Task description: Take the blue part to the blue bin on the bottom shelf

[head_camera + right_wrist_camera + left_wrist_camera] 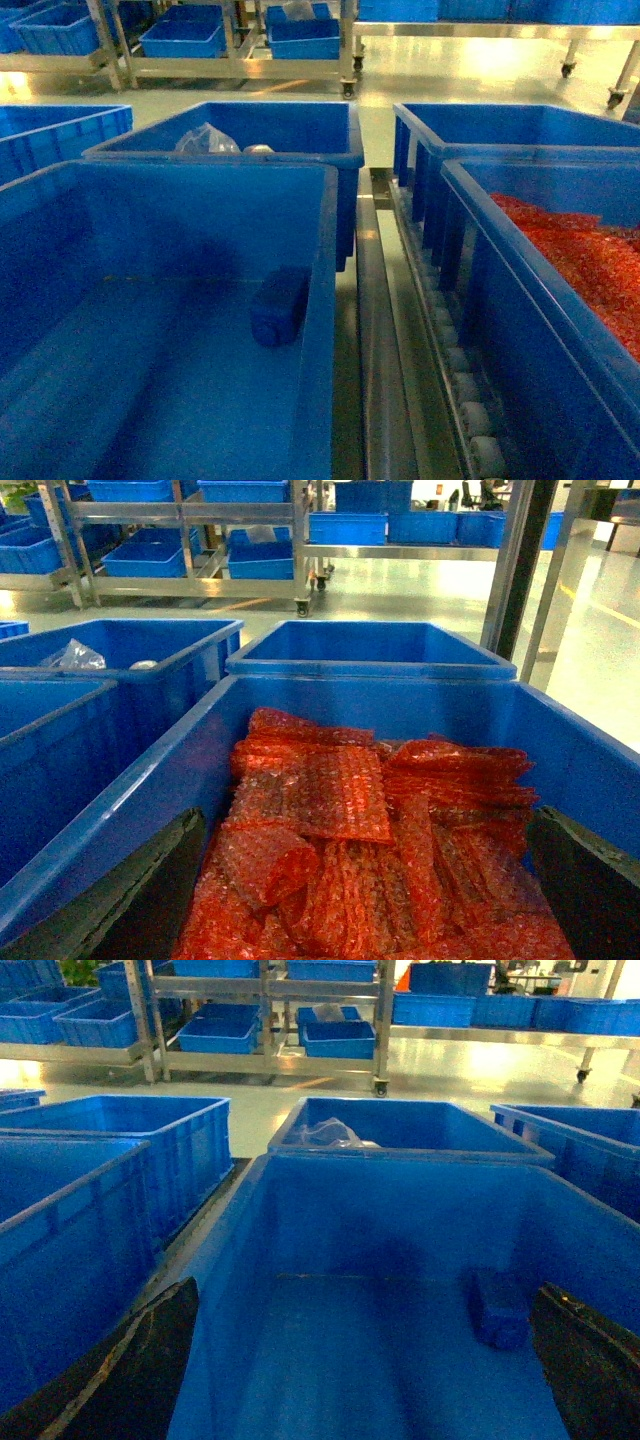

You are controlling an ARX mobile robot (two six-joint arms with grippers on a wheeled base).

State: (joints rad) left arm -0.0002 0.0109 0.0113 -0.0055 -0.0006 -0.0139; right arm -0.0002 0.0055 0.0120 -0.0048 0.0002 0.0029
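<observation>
The blue part [278,305] lies on the floor of the blue bin [322,300], close to its right wall. The left wrist view shows the same blue part [498,1308] inside the blue bin [400,1175], just ahead of the right finger. My left gripper [360,1380] hangs open above the bin's floor, holding nothing. My right gripper [370,890] is open too, over red bubble wrap [350,830]. The bin rests on the bottom shelf [470,400], whose steel rail and white rollers show beside it. Neither gripper appears in the head view.
A like crate [560,330] with the red wrap stands to the right. Behind the bin, another crate [270,135] holds a clear plastic bag [205,140]. More blue crates sit on steel racks [240,65] across the shiny floor.
</observation>
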